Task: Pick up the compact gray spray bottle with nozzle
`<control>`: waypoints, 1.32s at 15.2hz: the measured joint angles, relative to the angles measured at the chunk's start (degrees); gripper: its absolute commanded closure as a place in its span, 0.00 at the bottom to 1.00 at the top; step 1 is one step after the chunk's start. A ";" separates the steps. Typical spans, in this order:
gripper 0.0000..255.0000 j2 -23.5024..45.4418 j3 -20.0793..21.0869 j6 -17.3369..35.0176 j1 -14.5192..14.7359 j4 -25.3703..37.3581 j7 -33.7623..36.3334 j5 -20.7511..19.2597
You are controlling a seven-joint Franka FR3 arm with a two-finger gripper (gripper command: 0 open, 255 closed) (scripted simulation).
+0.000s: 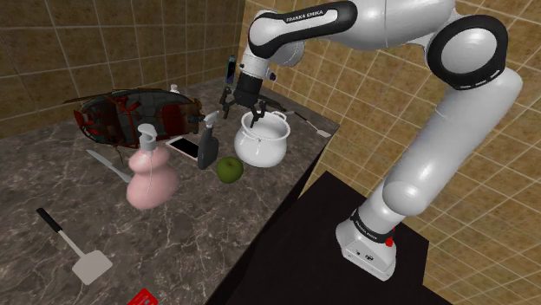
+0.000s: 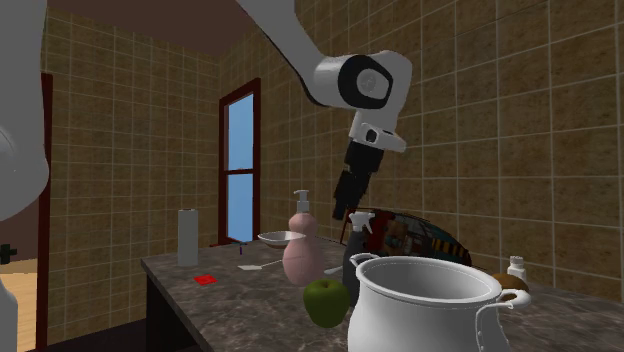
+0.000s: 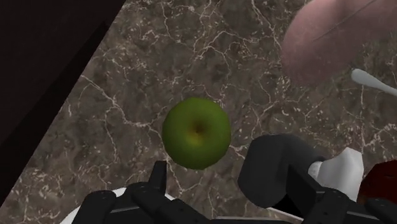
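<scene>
The claw (image 1: 242, 113), spread open and empty, hovers above the dark gray spray bottle (image 1: 207, 149) on the table (image 1: 173, 243), beside the green apple (image 1: 229, 169); it should centre over the bottle's neck before descending.

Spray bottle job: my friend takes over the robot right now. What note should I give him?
Gripper: open, just above the spray bottle, holding nothing.
Spray bottle: upright on the counter, between the pink bottle and the pot, with the apple close by.
Done: gripper is near the bottle.
Left: line up over the bottle, lower, shut on the bottle, lift it.
</scene>
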 measured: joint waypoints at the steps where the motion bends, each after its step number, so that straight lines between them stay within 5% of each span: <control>1: 0.00 2.03 -0.13 0.63 -0.12 1.12 0.97 0.99; 9: 0.00 19.15 -0.05 6.49 0.02 11.79 9.54 9.50; 18: 0.00 24.04 -0.18 10.31 -0.06 13.15 8.83 11.27; 19: 1.00 24.03 -0.19 10.37 -0.11 13.31 8.64 11.30; 20: 1.00 24.27 -0.16 10.58 -0.08 13.77 8.51 11.33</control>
